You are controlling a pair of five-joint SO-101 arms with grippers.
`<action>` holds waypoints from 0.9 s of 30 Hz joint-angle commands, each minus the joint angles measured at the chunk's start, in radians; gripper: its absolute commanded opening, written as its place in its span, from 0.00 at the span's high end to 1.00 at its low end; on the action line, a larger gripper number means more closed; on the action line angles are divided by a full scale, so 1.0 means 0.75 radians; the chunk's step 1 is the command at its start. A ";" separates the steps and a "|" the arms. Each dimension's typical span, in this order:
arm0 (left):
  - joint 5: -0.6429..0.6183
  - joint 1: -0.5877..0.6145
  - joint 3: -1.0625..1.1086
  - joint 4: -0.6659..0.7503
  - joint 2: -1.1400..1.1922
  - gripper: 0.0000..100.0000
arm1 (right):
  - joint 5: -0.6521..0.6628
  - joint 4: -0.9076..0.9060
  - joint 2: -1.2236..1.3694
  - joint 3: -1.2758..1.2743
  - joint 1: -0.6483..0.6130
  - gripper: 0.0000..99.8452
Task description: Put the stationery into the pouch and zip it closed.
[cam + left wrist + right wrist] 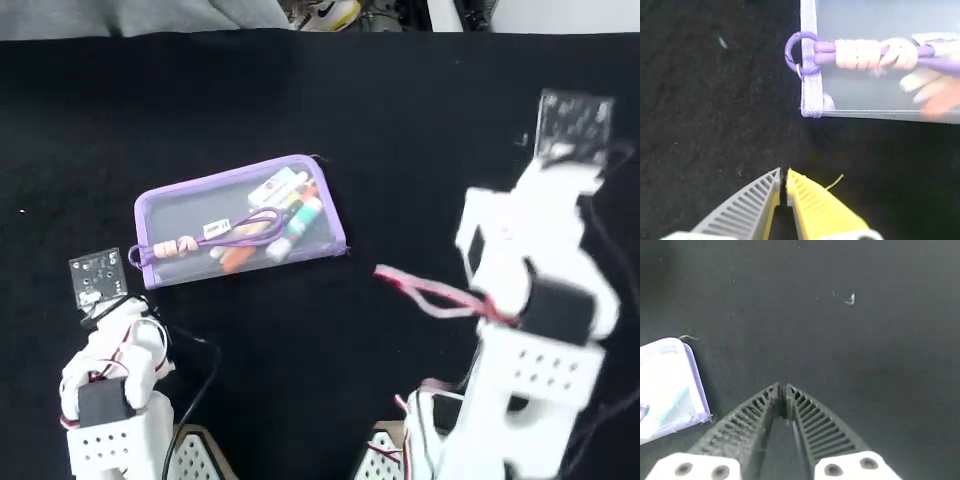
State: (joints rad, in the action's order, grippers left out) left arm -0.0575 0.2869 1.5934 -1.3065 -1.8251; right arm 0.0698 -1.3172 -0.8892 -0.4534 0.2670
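Near pouch (178, 218), L pincer (783, 175) & R pincer (784, 388) (both empty) hang closed, L low, R high.

Lilac-trimmed grey pouch (180, 212) on black table (300, 90) — left pincer (783, 182) yellow and grey, right pincer (782, 392) black.

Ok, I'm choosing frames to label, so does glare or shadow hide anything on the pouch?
High view: even light, no hard shadow on the black cloth; the pens show through the pouch. Left wrist view: the pouch face looks milky, but the purple cord stands out. Right wrist view: the pouch corner is washed out bright, its contents hard to tell.
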 commanded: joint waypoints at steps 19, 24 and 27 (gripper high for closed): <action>0.033 -0.007 0.138 0.145 0.010 0.97 | 0.110 0.383 -1.292 -1.609 0.008 0.98; 0.031 -0.009 0.138 0.145 0.012 0.97 | 0.117 0.291 -1.308 -1.617 0.008 0.98; 0.031 -0.009 0.138 0.145 0.012 0.97 | 0.119 0.243 -1.294 -1.644 0.016 0.98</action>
State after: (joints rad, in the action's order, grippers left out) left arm -0.0391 0.2839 1.6763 -1.1914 -1.8159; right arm 0.1481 -1.0948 -1.8036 -1.6747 0.2685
